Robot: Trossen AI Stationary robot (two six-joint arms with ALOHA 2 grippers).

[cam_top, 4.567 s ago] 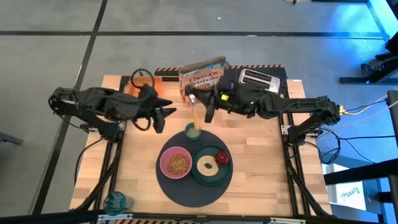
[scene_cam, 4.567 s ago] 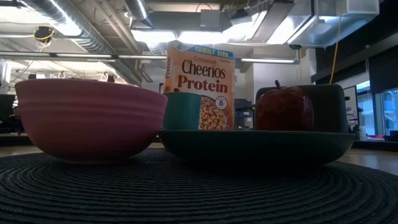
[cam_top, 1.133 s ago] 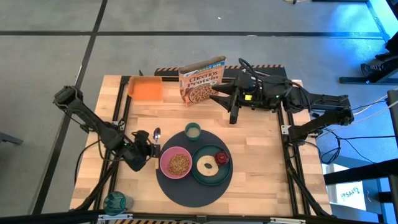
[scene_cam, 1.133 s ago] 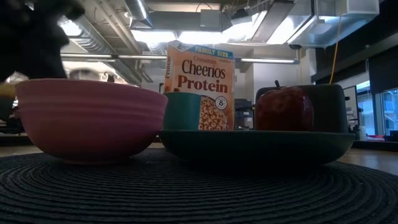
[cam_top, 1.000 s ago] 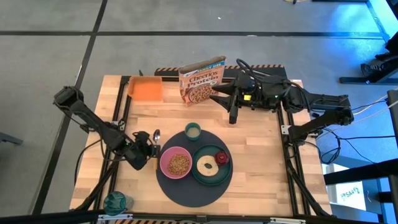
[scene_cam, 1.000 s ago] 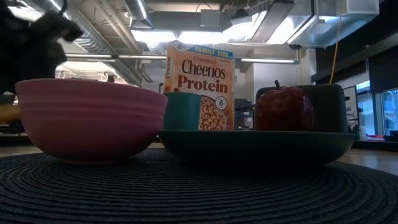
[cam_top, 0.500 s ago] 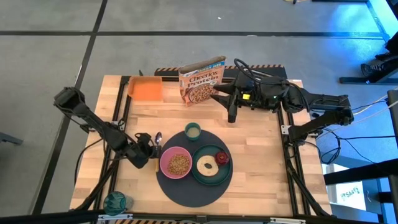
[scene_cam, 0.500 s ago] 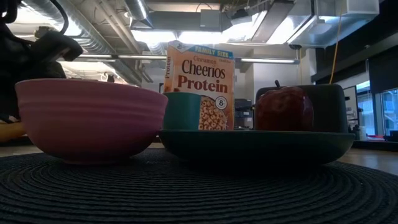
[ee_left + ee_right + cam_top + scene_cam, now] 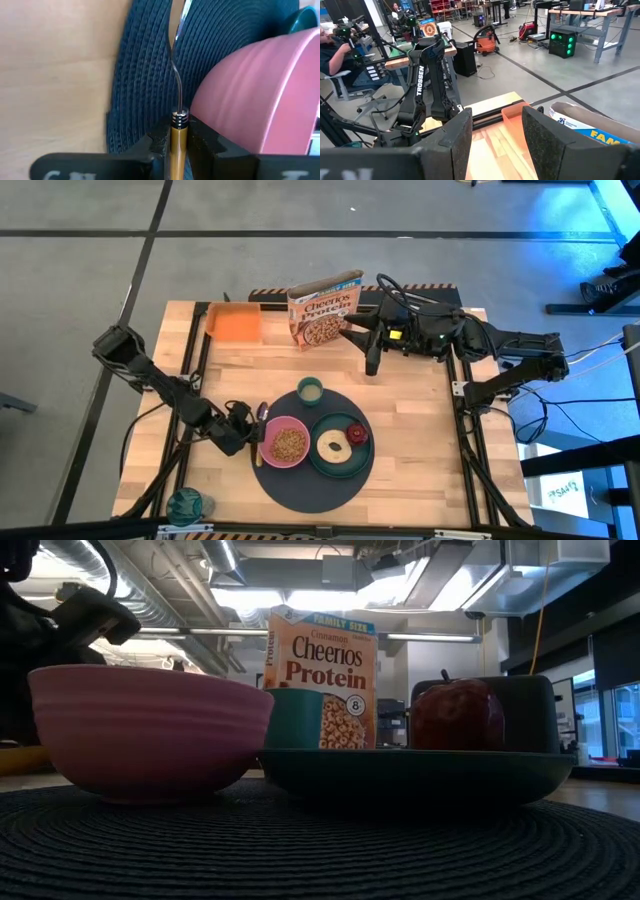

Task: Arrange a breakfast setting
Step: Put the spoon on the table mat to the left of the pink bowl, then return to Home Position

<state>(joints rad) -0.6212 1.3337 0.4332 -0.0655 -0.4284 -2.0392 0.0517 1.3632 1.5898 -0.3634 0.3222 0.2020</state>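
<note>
A round dark grey mat point(image 9: 300, 480) carries a pink bowl point(image 9: 287, 442) of cereal, a dark green plate point(image 9: 345, 465) with a bagel-like ring point(image 9: 332, 446) and a small red food piece point(image 9: 356, 432), and a pale-green cup point(image 9: 311, 389). My left gripper point(image 9: 250, 436) is at the bowl's left side, shut on a small spoon point(image 9: 262, 418). The spoon reaches away over the mat's left edge point(image 9: 145, 75), close beside the bowl point(image 9: 260, 95). My right gripper point(image 9: 372, 362) waits open, high over the table's far side, with nothing between its fingers. My left gripper pinches the spoon's gold handle point(image 9: 178, 131) between its two fingers, just behind the thin metal neck. The fingers slant down from the table's left and lie across the spoon. The spoon's bowl end point(image 9: 184, 10) points away over the mat; whether it touches the mat I cannot tell.
A cereal box point(image 9: 325, 310) stands at the far edge, an orange tray point(image 9: 236, 322) at the far left. A teal object point(image 9: 186, 503) sits at the near left corner. Bare wood lies left and right of the mat.
My left gripper has gone down and toward the table's near side, up to the pink bowl, carrying the spoon. The spoon, which was over bare wood left of the mat, now reaches over the mat's left edge beside the bowl.
</note>
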